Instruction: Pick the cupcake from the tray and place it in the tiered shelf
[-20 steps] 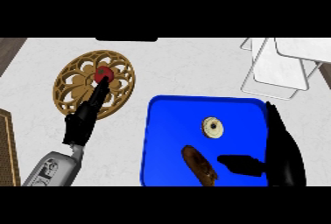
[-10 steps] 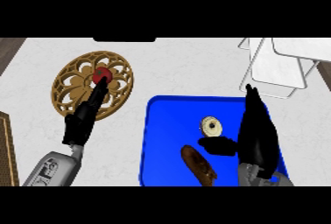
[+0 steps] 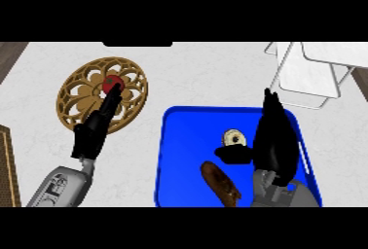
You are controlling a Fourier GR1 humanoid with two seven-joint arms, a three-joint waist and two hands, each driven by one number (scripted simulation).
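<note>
On blue tray (image 3: 179, 160): cupcake (image 3: 234, 137), brown pastry (image 3: 221, 183).

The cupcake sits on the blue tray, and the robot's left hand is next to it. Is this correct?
Not quite. The head view shows the right robot hand beside the cupcake on the blue tray. The left robot hand is over the round trivet.

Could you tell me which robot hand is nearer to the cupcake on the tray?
The right robot hand is nearer: it sits just right of the cupcake over the blue tray, thumb below it. The left robot hand is far to the left, over the wooden trivet.
</note>
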